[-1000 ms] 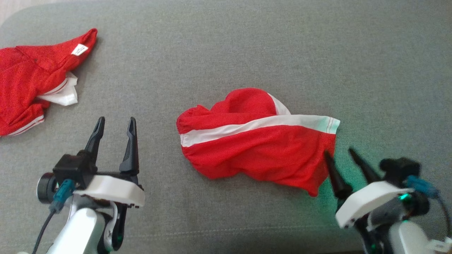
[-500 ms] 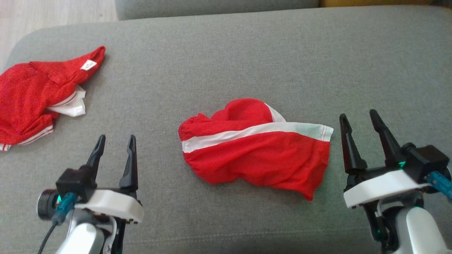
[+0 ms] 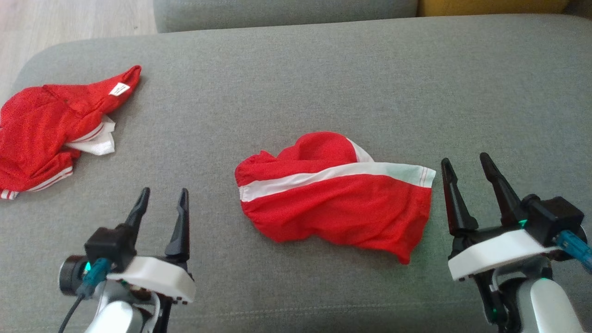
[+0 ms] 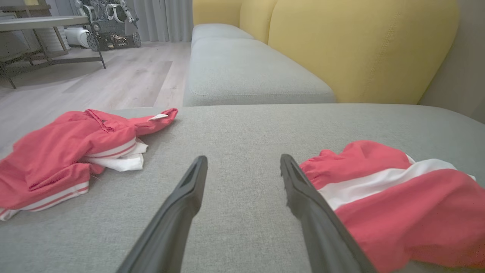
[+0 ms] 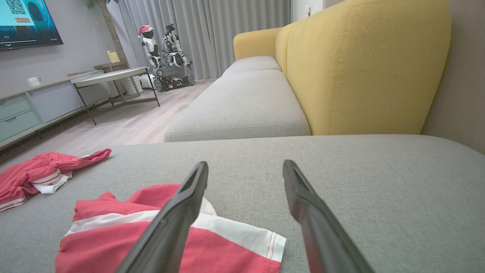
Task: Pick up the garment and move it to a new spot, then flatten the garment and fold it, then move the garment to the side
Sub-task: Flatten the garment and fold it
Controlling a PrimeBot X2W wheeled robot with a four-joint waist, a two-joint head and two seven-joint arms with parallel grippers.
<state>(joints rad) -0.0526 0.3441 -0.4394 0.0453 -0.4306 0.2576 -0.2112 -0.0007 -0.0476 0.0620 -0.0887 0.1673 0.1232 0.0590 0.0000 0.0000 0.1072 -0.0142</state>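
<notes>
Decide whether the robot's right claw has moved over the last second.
Yes. Against the crumpled red garment with a white band, the right claw has shifted up the head view and rightward.

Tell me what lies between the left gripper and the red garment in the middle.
The stretch is bare grey cushion, as the head view shows; the left gripper and the red garment are apart, not touching.
</notes>
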